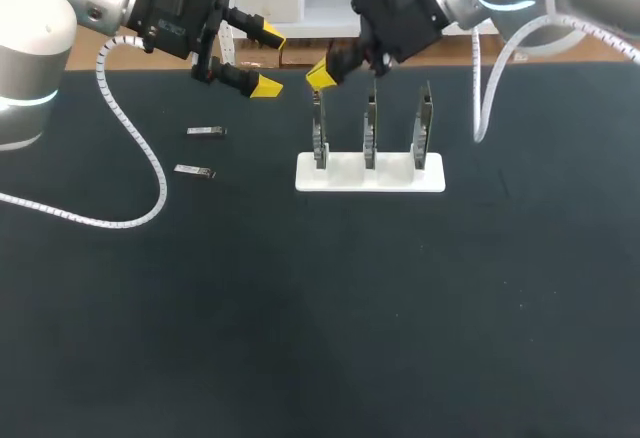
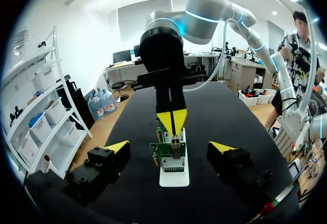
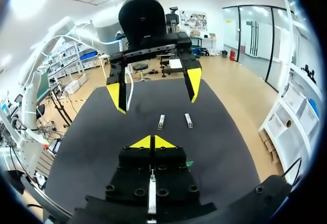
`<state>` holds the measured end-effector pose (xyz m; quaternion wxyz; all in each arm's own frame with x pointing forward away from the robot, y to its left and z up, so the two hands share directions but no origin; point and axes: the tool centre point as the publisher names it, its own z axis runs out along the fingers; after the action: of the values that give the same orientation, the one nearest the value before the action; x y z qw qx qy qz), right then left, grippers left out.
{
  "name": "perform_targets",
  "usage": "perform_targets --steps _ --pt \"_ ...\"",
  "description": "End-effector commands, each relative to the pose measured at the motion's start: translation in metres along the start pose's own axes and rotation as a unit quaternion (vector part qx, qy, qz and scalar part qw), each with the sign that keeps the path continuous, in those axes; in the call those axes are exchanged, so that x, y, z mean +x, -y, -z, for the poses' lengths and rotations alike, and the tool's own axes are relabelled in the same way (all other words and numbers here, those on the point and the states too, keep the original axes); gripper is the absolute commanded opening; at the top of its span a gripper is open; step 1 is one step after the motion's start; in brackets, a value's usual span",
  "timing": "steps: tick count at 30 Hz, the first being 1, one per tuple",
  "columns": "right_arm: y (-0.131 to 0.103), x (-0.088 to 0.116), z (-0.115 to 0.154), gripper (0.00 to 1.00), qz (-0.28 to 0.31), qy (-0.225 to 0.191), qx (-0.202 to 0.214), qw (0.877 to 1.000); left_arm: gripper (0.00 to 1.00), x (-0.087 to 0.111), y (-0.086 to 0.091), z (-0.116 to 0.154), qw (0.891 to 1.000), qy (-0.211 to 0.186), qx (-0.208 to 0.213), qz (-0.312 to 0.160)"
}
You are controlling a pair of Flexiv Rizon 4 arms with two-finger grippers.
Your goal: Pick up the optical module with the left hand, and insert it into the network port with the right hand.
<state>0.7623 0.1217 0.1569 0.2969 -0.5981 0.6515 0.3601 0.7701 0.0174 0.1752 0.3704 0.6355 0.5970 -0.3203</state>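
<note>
Yellow-tipped left end effector [image 1: 268,59], splayed wide

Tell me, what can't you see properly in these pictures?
Boards: too small in the head view to show any port; in the left wrist view the right gripper covers the nearest board's top.
Boards in the right wrist view: almost wholly hidden behind that gripper's own body.
Two loose modules: too small to show details.
</note>
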Motion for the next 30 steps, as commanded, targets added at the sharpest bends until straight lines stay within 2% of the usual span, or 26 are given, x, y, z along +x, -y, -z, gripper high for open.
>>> perform_targets --steps 1,15,30 --pt "-0.007 -0.003 0.006 0.00 0.004 -0.001 0.008 1.000 1.00 -0.001 -0.002 0.000 1.000 -0.003 0.002 0.001" --pt "-0.029 -0.014 0.034 0.00 0.008 -0.018 0.045 0.999 1.00 -0.001 -0.002 0.000 1.000 -0.003 0.002 0.001" --pt "-0.032 -0.015 0.041 0.00 -0.001 -0.032 0.052 0.998 1.00 -0.001 -0.002 0.000 1.000 -0.003 0.002 0.001"
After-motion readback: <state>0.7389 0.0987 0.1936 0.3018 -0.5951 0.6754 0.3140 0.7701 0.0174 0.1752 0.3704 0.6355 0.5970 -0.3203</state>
